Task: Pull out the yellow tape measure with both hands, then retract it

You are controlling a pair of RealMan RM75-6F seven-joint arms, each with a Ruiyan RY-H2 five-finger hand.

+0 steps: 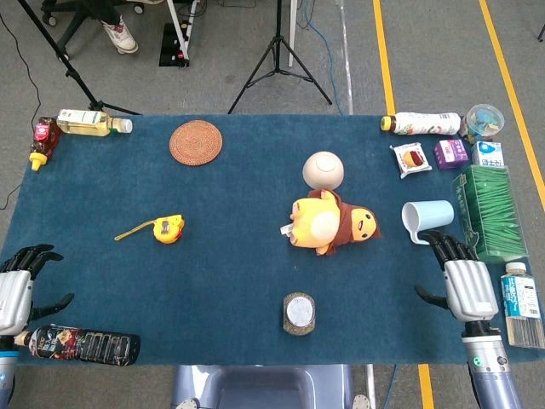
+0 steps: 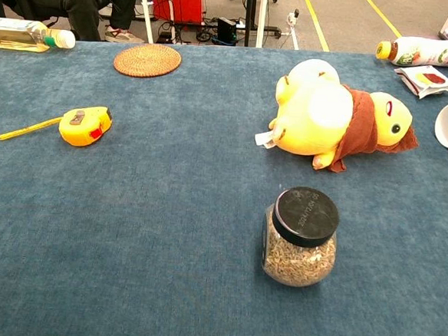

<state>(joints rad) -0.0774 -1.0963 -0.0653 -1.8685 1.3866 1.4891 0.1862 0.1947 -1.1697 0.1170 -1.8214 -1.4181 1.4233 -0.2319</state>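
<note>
The yellow tape measure [image 1: 169,228] is seen at nine o'clock from the plush toy [image 1: 330,222], a short length of blade drawn out. The left hand [image 1: 19,285] and right hand [image 1: 464,277] are raised over the near table corners, apparently empty, fingers spread.

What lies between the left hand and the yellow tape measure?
Only bare blue cloth lies between the left hand and the yellow tape measure, as the head view shows.

A lab or studio floor is showing: tripod legs [image 1: 277,60], yellow floor lines [image 1: 383,55], cables lying behind the blue-clothed counter [image 1: 238,290]
</note>
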